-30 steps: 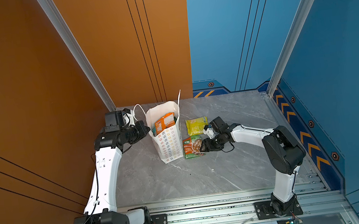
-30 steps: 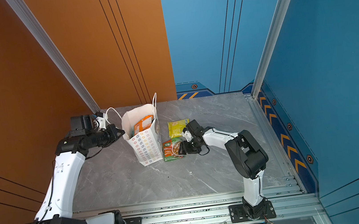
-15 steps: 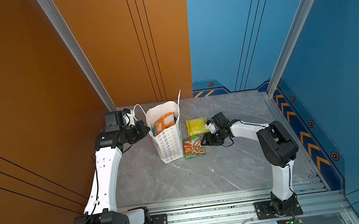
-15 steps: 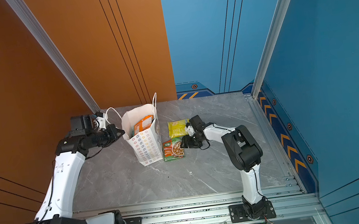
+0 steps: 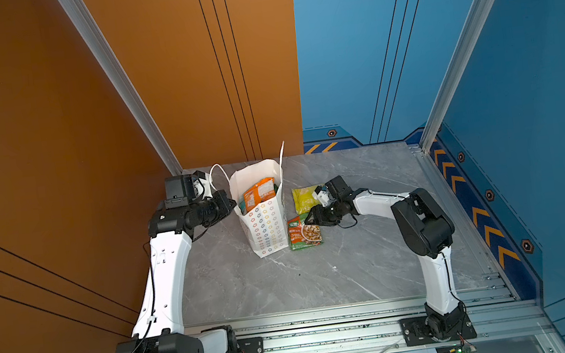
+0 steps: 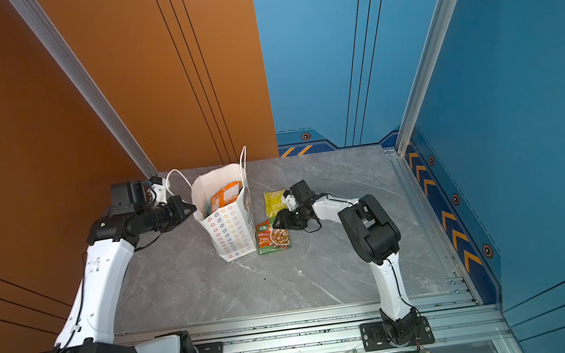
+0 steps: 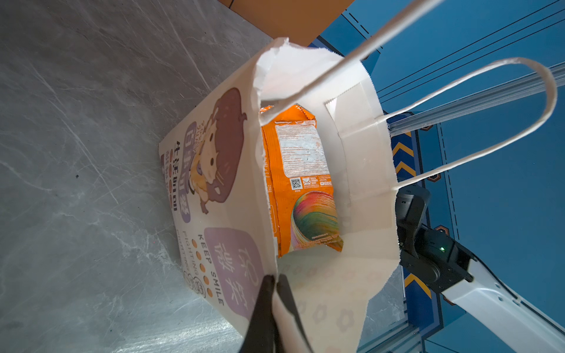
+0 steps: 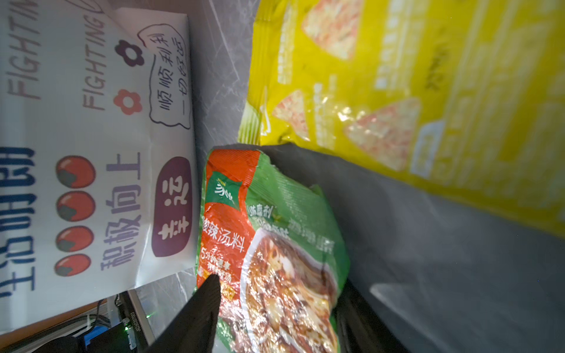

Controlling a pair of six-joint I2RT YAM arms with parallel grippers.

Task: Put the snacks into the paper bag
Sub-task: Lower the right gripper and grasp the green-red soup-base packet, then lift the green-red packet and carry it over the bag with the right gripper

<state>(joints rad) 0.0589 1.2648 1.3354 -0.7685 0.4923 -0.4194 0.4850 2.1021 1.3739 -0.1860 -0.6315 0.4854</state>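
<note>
Your left pincer (image 7: pixel 274 282) is clenched on the rim of the bag (image 5: pixel 265 223), on the side nearest that arm (the wrist view shows both black fingers pressed together over the paper edge). The bag stands upright on the worktop (image 5: pixel 358 267), mouth open, with an orange packet (image 7: pixel 302 183) leaning inside it. Your right pincer (image 5: pixel 310 218) is released. Its fingers stand apart, one on each side of the end of the green packet (image 5: pixel 304 235), which lies flat on the worktop just beside the bag's foot. You cannot tell from these views whether the fingers touch the packet. A yellow packet (image 5: pixel 305 198) lies farther back on the worktop, its near edge meeting the green one's, close beside the right wrist.
</note>
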